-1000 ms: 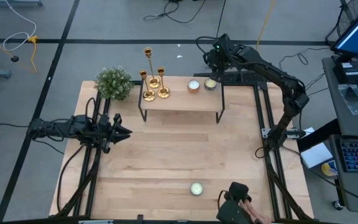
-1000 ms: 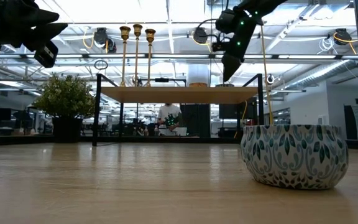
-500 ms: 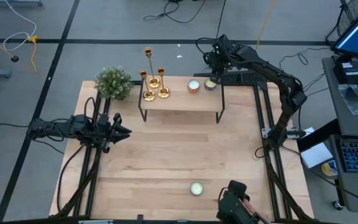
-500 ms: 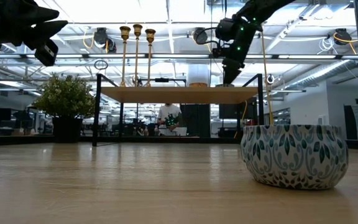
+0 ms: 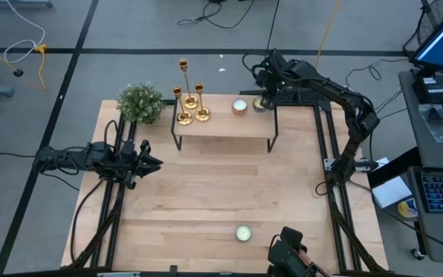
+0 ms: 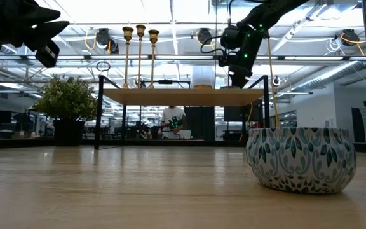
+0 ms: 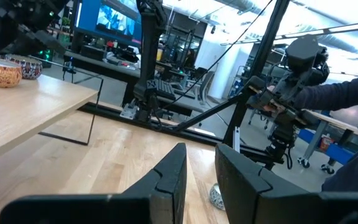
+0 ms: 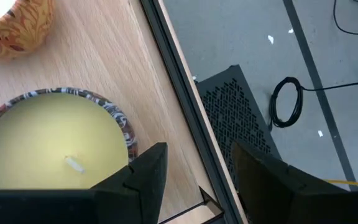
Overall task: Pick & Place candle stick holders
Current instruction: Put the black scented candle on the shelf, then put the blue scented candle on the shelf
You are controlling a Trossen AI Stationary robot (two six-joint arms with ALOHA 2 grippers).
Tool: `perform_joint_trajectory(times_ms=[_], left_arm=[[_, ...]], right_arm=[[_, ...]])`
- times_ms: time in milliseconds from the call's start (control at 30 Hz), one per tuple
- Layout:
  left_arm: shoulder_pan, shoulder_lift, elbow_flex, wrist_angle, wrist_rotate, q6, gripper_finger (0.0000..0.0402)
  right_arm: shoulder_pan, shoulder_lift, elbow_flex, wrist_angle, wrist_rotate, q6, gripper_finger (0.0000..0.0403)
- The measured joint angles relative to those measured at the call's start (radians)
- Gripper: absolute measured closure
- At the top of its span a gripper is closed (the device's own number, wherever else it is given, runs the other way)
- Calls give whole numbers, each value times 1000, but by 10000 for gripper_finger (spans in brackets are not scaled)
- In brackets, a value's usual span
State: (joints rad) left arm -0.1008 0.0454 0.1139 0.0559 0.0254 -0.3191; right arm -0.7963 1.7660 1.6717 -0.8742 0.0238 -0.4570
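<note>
**Three brass candlesticks upright on the raised shelf**

The wooden table [image 5: 206, 192] stood on a grey floor. Nearest in the high view, at 6 o'clock, lay a patterned tealight bowl [image 5: 242, 232]. At 9 o'clock the left gripper [image 5: 151, 163] hung over the table's edge, its fingers [image 7: 169, 177] a narrow gap apart, holding nothing. Farther off, toward 12 o'clock, a small raised shelf [image 5: 225, 123] carried the candle stick holders [image 5: 191, 104] at its 9 o'clock end: three brass stems close together, long axes vertical, cups up, bases flat on the shelf. A bushy plant [image 5: 141, 102] stood just beside them. At the shelf's 3 o'clock end the right gripper [image 5: 266, 98] hovered over a yellow candle [image 8: 51, 146], jaws apart, beside an orange-patterned one [image 5: 239, 106].
</note>
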Motion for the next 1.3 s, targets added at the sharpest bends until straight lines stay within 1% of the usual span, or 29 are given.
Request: perform_joint_trajectory(times_ms=[900,967,1000,1167,1200,1300], left_arm=[[0,0,0,-5,0,-3,316],[0,0,0,-9,0,-3,316],[0,0,0,-9,0,-2,316],[0,0,0,-15,0,2,316],[0,0,0,-19,0,2,316],[0,0,0,-27,0,-2,316]], right_arm=[[47,-2,-2,2,9,0,232],[48,-10,-3,3,48,0,232],[52,-16,-3,10,84,-1,232],[80,-74,-3,101,329,-54,232],[90,-96,-3,113,360,-62,232],[138,-175,-3,77,355,-54,232]])
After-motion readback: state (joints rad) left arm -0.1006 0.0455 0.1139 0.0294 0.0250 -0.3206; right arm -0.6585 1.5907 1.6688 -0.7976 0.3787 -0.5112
